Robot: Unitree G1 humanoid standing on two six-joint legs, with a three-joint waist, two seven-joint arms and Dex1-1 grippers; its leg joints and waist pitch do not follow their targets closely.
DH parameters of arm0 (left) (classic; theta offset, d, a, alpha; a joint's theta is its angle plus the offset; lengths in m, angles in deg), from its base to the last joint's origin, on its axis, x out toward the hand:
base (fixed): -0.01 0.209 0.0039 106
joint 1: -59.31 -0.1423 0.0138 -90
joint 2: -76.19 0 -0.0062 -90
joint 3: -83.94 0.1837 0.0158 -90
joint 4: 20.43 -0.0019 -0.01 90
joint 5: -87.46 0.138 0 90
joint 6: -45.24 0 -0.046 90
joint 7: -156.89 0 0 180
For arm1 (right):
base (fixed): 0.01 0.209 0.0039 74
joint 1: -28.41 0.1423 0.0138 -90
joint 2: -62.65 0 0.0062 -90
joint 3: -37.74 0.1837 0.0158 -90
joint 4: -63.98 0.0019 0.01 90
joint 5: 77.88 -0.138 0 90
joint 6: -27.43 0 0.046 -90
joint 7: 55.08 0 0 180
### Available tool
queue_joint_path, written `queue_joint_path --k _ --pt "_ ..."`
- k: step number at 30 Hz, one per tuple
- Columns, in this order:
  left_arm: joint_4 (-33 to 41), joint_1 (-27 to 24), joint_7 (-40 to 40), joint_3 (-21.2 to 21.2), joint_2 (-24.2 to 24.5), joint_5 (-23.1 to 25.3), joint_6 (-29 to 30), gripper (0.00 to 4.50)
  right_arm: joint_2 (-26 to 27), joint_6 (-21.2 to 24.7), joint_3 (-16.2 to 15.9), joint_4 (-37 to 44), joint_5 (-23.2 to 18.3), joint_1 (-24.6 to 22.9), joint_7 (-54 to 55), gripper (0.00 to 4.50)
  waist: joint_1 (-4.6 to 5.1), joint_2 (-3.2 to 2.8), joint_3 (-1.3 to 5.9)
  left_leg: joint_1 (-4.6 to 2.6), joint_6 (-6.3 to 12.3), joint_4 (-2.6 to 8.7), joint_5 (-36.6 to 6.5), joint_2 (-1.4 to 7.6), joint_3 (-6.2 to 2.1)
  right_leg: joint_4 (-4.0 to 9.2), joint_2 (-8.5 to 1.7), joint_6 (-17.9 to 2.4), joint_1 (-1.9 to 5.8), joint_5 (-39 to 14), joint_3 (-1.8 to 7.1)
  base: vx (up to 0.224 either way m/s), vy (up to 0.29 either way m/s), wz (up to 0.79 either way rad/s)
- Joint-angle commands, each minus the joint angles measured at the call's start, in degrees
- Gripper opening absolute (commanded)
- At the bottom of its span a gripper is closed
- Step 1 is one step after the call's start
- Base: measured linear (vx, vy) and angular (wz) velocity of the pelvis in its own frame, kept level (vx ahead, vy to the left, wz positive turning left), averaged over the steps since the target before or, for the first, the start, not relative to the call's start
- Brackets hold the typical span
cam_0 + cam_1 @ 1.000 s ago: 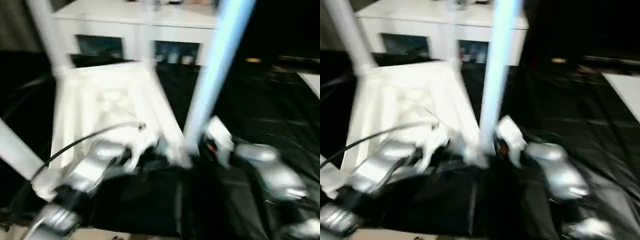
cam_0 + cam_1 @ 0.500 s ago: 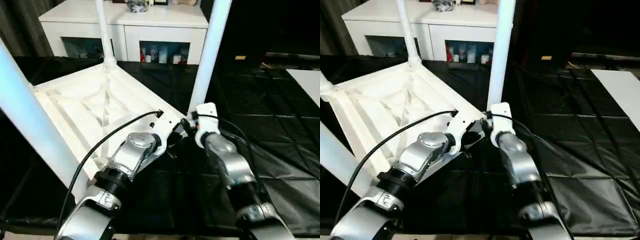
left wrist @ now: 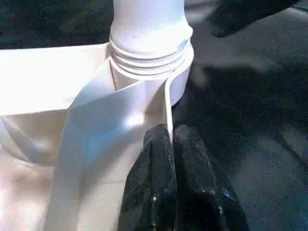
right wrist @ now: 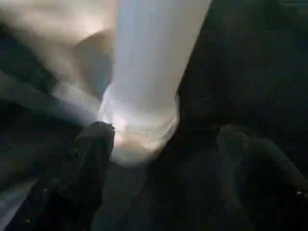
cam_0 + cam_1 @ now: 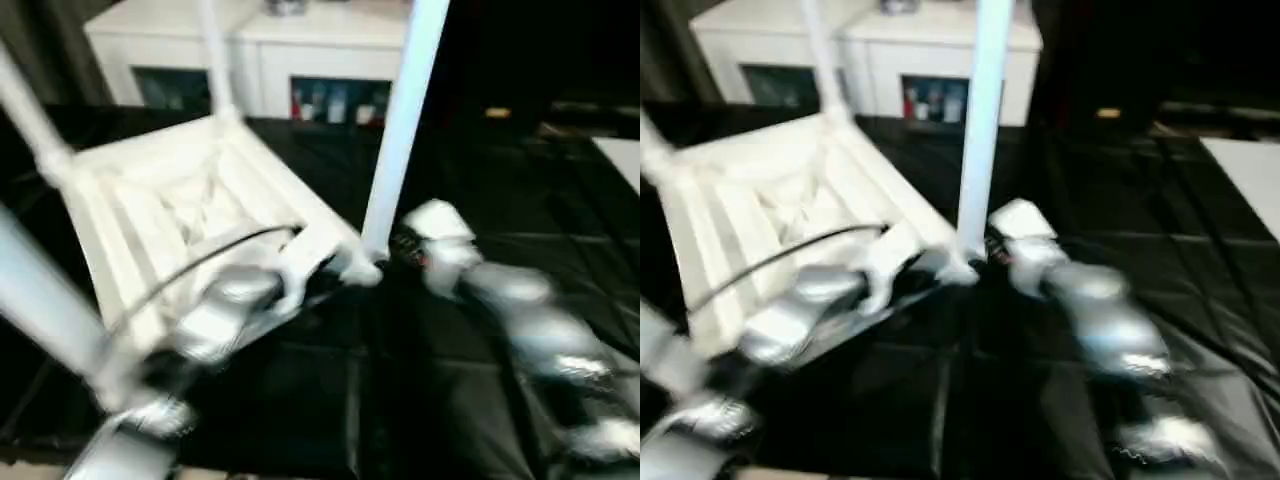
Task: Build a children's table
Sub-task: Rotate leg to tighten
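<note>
- Children's table [image 5: 190, 210]: laid upside down on the black-covered worktop [image 5: 520, 210], ribbed underside up, legs raised from the corner sockets.
- Nearest leg [image 5: 400, 120]: seated upright in its corner socket [image 3: 154, 62].
- Left pincer [image 3: 172, 144]: fingers pressed together, pinched on the thin rim wall beside that socket.
- Right pincer [image 4: 163, 139]: fingers [image 4: 91, 159] spread wide either side of the leg's base, nothing gripped.

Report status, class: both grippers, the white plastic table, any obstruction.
Left gripper shut, pinching the upturned white plastic tabletop rim. Right gripper open beside the near white tube leg, which stands in its socket. No obstruction seen.
</note>
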State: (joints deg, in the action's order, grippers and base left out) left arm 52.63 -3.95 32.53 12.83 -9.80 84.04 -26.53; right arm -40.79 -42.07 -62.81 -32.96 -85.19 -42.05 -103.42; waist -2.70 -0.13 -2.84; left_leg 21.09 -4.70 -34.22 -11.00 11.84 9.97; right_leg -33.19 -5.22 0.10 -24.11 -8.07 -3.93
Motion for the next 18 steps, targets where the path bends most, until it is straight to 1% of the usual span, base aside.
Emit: queue_joint_path --k 1,3,4,5,6,8,9,10,11,13,15,17,18 --pt "6.7 -0.4 10.2 3.8 0.8 -3.9 -1.5 0.00 -1.3 -1.0 -2.0 2.8 -2.1 -0.9 -5.8 3.74 -0.38 -0.22 4.16 -0.66 5.91 3.79 -8.8 1.18 0.43 1.98 -2.02 -16.3 3.42 -4.7 2.08 0.000 0.000 0.00" --pt "6.8 -0.5 10.4 3.8 1.0 -3.9 -1.5 0.00 -1.5 -1.0 -2.3 3.0 -2.2 -1.1 -6.3 3.74 -0.73 -0.33 3.92 -0.97 5.55 3.92 -10.1 1.26 0.60 2.31 -1.93 -16.3 3.07 -6.9 2.08 0.000 0.000 0.00" --pt "6.9 -0.5 10.6 3.8 1.1 -3.9 -1.4 0.00 -1.7 -1.2 -2.8 3.4 -2.5 -1.6 -7.3 3.74 -1.22 -0.23 3.79 -1.40 4.54 4.00 -12.5 1.39 0.74 2.55 -1.95 -15.9 2.90 -9.7 2.14 0.000 0.000 0.00" --pt "7.2 -0.6 10.7 3.7 1.2 -3.9 -1.2 0.00 -1.9 -1.2 -3.1 3.9 -2.7 -1.9 -8.1 3.74 -1.27 -0.16 3.66 -1.31 4.04 4.11 -13.1 1.37 0.75 2.68 -1.99 -15.5 2.96 -11.0 2.24 0.000 0.000 0.00" --pt "7.1 -0.5 10.7 3.6 1.1 -3.8 -1.2 0.00 -2.0 -0.9 -3.4 4.3 -2.9 -2.1 -8.7 3.74 -1.27 -0.09 3.52 -1.06 3.01 4.41 -14.3 1.41 0.59 2.80 -2.14 -14.2 3.19 -13.8 2.28 0.000 0.000 0.00" --pt "7.0 -0.5 10.6 3.6 1.1 -3.8 -1.2 0.00 -2.0 -0.8 -3.5 4.3 -2.9 -2.1 -8.8 3.74 -1.35 -0.08 3.49 -1.23 1.67 4.49 -15.9 1.39 0.54 3.16 -2.20 -12.4 2.93 -17.1 2.42 0.000 0.000 0.00" --pt "7.2 -0.5 10.8 3.6 1.3 -3.9 -1.3 0.00 -2.3 -0.8 -3.9 4.7 -3.1 -2.4 -9.7 3.74 -1.37 -0.05 3.50 -1.24 1.55 4.47 -16.1 1.34 0.56 3.20 -2.15 -12.1 2.92 -17.5 2.43 0.000 0.000 0.00" --pt "7.7 -0.8 12.1 3.7 2.0 -4.2 -1.3 0.00 -2.7 -0.7 -4.3 5.2 -3.7 -2.7 -11.6 3.74 -1.34 0.20 3.44 -1.05 1.51 4.52 -16.4 1.25 0.56 3.31 -2.20 -11.4 3.00 -18.4 2.48 0.000 0.000 0.00" --pt "7.9 -0.9 12.7 3.6 2.2 -4.3 -1.2 0.00 -2.8 -0.8 -4.5 5.2 -3.8 -2.8 -12.4 3.74 -1.42 0.18 3.50 -0.97 1.56 4.53 -16.2 1.22 0.49 3.38 -2.28 -10.8 3.08 -19.3 2.49 0.000 0.000 0.00" --pt "7.9 -1.0 12.8 3.6 2.4 -4.0 -1.2 0.00 -3.0 -0.8 -4.9 4.8 -3.4 -2.7 -12.9 3.39 -1.49 0.16 3.41 -0.97 1.50 4.45 -16.4 1.16 0.49 3.56 -2.22 -10.2 2.81 -20.8 2.51 0.000 0.000 0.00" --pt "7.9 -1.0 12.8 3.5 2.5 -3.9 -1.2 0.00 -3.1 -0.6 -5.2 4.4 -3.3 -2.6 -13.3 3.39 -1.53 0.24 3.45 -0.87 1.42 4.44 -16.0 1.12 0.46 3.50 -2.25 -10.1 2.87 -21.0 2.50 0.000 0.000 0.00" --pt "8.1 -1.1 12.8 3.4 2.6 -3.9 -1.1 0.00 -3.6 -0.8 -5.6 4.2 -3.0 -2.5 -13.9 3.09 -1.69 0.23 3.46 -0.87 1.36 4.41 -15.5 1.12 0.45 3.51 -2.23 -9.9 2.85 -21.1 2.50 0.000 0.000 0.00" --pt "8.1 -1.2 12.8 3.4 2.7 -4.0 -1.0 0.00 -3.7 -0.8 -5.7 4.2 -3.0 -2.5 -14.1 3.09 -1.78 0.16 3.50 -0.85 1.32 4.43 -15.4 1.14 0.39 3.44 -2.24 -9.9 2.89 -21.0 2.47 0.000 0.000 0.00"
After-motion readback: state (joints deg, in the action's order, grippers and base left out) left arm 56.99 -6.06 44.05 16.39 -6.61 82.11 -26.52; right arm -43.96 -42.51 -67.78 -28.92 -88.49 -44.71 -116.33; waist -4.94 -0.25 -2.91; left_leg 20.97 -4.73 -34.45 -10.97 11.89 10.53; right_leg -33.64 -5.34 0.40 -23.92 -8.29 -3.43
